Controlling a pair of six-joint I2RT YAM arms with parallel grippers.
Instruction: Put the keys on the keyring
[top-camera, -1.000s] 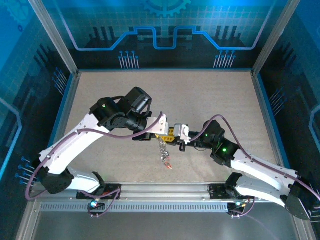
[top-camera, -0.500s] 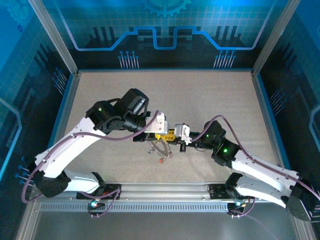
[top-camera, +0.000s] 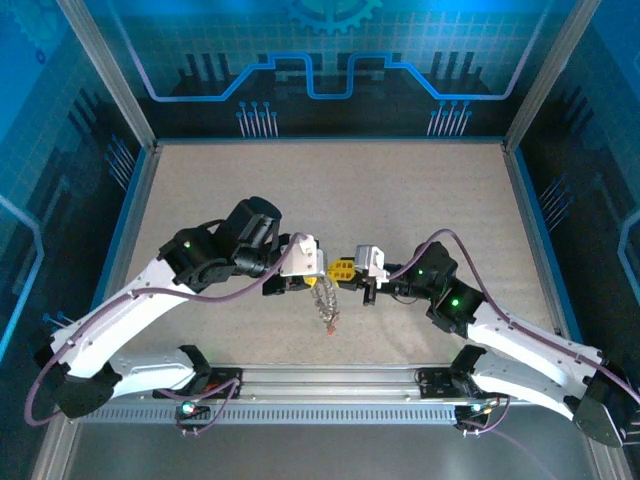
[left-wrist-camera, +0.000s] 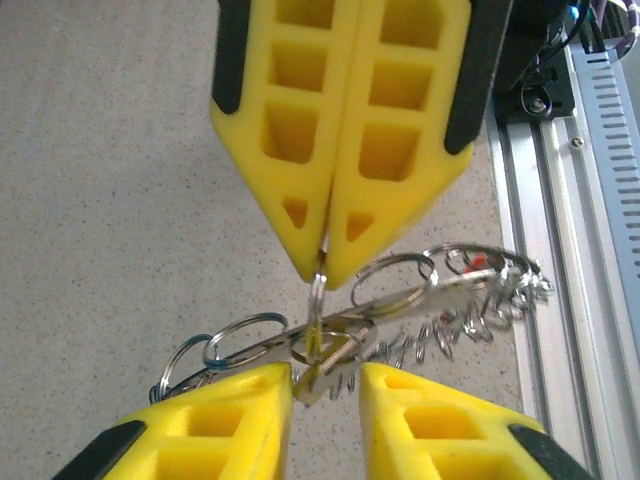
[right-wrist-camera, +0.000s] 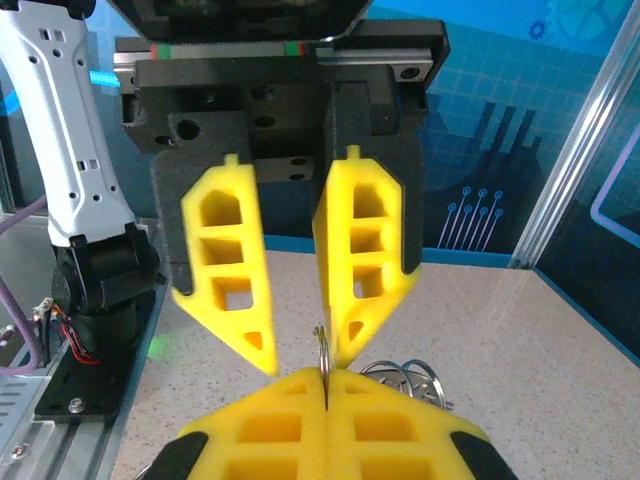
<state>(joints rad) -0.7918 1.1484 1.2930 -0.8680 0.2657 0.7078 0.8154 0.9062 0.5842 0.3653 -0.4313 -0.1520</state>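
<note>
Keyring place: the keyring (top-camera: 323, 296) trailed down from the grippers, just below the middle of the top view, with a red key (top-camera: 331, 326) lowest.
Long axis: up-down in that frame.
Nearer arm: both met at its top.
Right gripper (left-wrist-camera: 322, 272): pressed together, pinching a thin ring (right-wrist-camera: 322, 350) edge-on.
Left gripper (left-wrist-camera: 325, 382): slightly parted around the bunch, clamping nothing.

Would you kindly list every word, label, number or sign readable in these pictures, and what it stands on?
None can be read.
Back wall: circuit and gear graphics only, no letters.
Yellow fingers: blank.
Keys: any stamping is too small to tell.
</note>
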